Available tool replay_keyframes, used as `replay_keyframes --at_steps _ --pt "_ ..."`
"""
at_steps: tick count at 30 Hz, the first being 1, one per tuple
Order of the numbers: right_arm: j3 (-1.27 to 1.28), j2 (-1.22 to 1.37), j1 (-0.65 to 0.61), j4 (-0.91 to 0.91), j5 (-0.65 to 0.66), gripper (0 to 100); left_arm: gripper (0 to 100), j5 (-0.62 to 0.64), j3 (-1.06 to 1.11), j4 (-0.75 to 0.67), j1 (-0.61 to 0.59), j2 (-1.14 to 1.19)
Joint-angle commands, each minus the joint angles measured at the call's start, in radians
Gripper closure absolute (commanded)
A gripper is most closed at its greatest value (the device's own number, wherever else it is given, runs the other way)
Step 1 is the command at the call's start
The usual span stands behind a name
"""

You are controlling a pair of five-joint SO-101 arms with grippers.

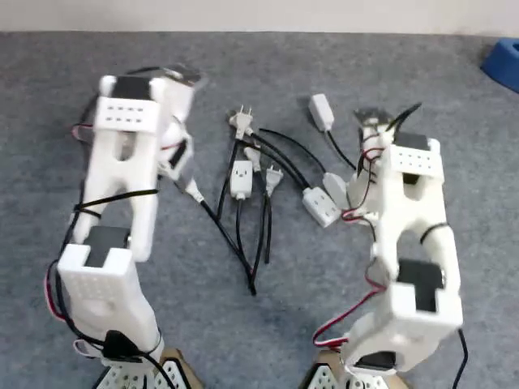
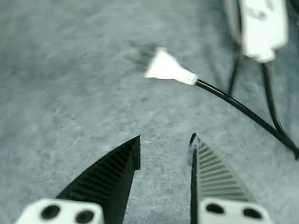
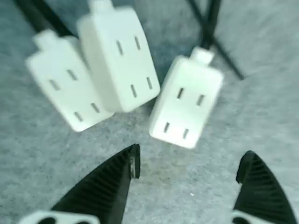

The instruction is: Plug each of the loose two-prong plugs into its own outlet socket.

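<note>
Surroundings: We see a grey, carpet-like tabletop (image 1: pixel 268 340) with a tangle of black cords (image 1: pixel 243 243) running down its middle between the two arms. A blue object (image 1: pixel 503 63) is cut off at the far right corner.
In the way: The cords cross one another among the plugs and sockets. A lone socket (image 1: pixel 241 177) lies in the tangle, with a far plug (image 1: pixel 241 120) beyond it and a middle plug (image 1: pixel 274 177) just beside it. A top socket (image 1: pixel 322 111) sits apart, farther back.
Left tool: The left tool (image 2: pixel 165 140) is partly open, its jaws a modest gap apart with nothing between them, over bare tabletop.
Plug by the left tool: The near plug (image 2: pixel 166 69) lies flat just ahead of the fingertips, not touching them. Its prongs point away from its own cord (image 2: pixel 243 109). From above it lies close beside the left arm.
Right tool: The right tool (image 3: pixel 191 153) is fully open and holds nothing.
Sockets by the right tool: The nearest socket (image 3: pixel 187 105) lies just ahead of the gap between the jaws, apart from both. A second socket (image 3: pixel 119 56) and a third socket (image 3: pixel 60 91) lie pressed side by side next to it.
Hard to make out: The near plug's prongs are faint. The lone socket is cut off at the edge of the left wrist view. We cannot trace which cord belongs to which plug.
</note>
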Motion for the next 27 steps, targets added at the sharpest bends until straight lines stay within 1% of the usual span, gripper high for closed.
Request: replay_keyframes --at_steps 1,5,7,11,14,17,19,21,23,25,27 --pt "-0.016 0.01 -0.001 -0.031 -0.021 67.0 82 -0.077 0.031 0.012 0.067 -0.025" --pt "-0.041 0.012 0.002 -0.028 -0.025 67.0 82 -0.137 0.051 -0.003 0.068 -0.084" --pt "-0.068 0.012 0.031 0.001 -0.084 67.0 82 -0.164 0.074 -0.017 0.068 -0.12" --pt "-0.154 0.01 0.153 0.079 -0.23 67.0 82 -0.226 0.128 -0.048 0.077 -0.18" --pt "-0.18 0.01 0.259 0.111 -0.276 67.0 82 -0.261 0.139 -0.084 0.099 -0.202" --pt "-0.176 0.007 0.323 0.119 -0.262 67.0 82 -0.273 0.13 -0.137 0.148 -0.209" --pt "-0.145 0.001 0.328 0.128 -0.19 67.0 82 -0.272 0.13 -0.166 0.213 -0.2" --pt "-0.068 -0.041 0.331 0.12 -0.15 67.0 82 -0.272 0.14 -0.186 0.283 -0.188" --pt "0.036 -0.124 0.335 0.05 -0.129 67.0 82 -0.255 0.125 -0.193 0.351 -0.14" --pt "0.177 -0.226 0.354 -0.056 -0.121 67.0 82 -0.206 0.073 -0.209 0.398 -0.076" --pt "0.326 -0.326 0.357 -0.16 -0.11 67.0 82 -0.193 0.007 -0.216 0.438 0.012"
